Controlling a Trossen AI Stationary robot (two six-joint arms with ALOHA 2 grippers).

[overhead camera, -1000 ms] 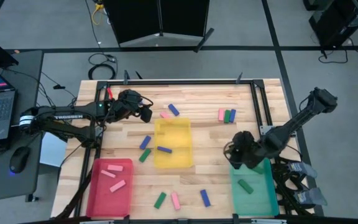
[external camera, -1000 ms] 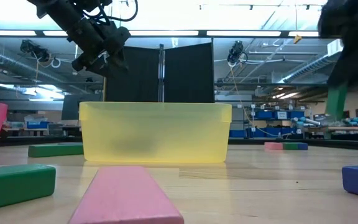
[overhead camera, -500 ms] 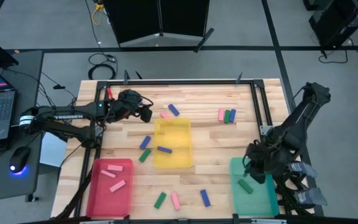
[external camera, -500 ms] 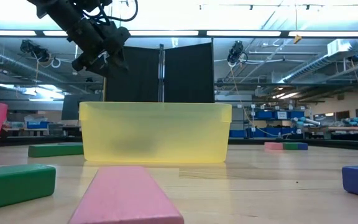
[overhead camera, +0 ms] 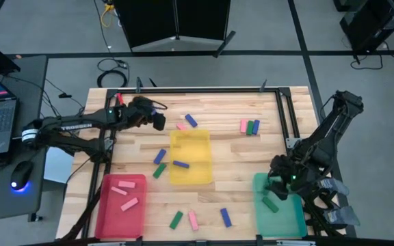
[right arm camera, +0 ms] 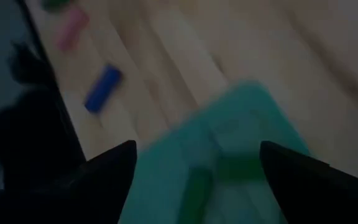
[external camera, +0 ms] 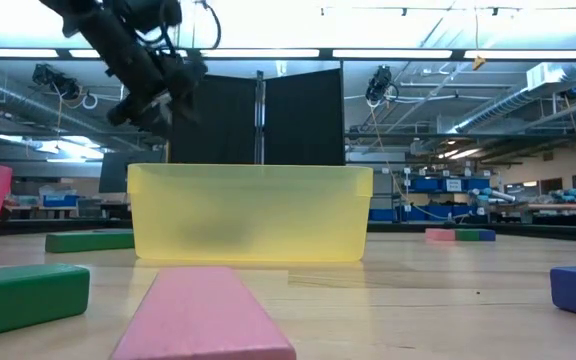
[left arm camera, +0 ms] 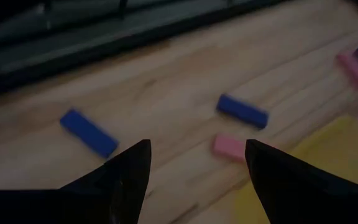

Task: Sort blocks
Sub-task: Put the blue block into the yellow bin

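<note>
Since a second ago your right gripper [overhead camera: 280,186] has shifted a little farther in over the far-left corner of the teal plastic tray [overhead camera: 283,220], and the green block it carried is no longer between its fingers. You can see its fingers [right arm camera: 107,180] spread wide and empty. Two green oblong blocks [right arm camera: 194,186] lie in the teal tray directly below and just ahead of that gripper, apart from the fingers.

Your left gripper [overhead camera: 158,121] has shifted slightly at the far-left part of the wooden table [overhead camera: 228,147]. It hangs above the surface with its fingers [left arm camera: 120,180] parted and nothing between them. A pink block [left arm camera: 229,147] and a blue block [left arm camera: 242,111] lie on the wood just ahead of it, near the far edge of the translucent yellow plastic tray [overhead camera: 189,158]; another blue block [left arm camera: 88,132] shows to the other side.

Farther out, the red plastic tray [overhead camera: 121,206] at the near left holds three pink blocks [overhead camera: 123,189], and loose blocks lie scattered along the table's near edge.
</note>
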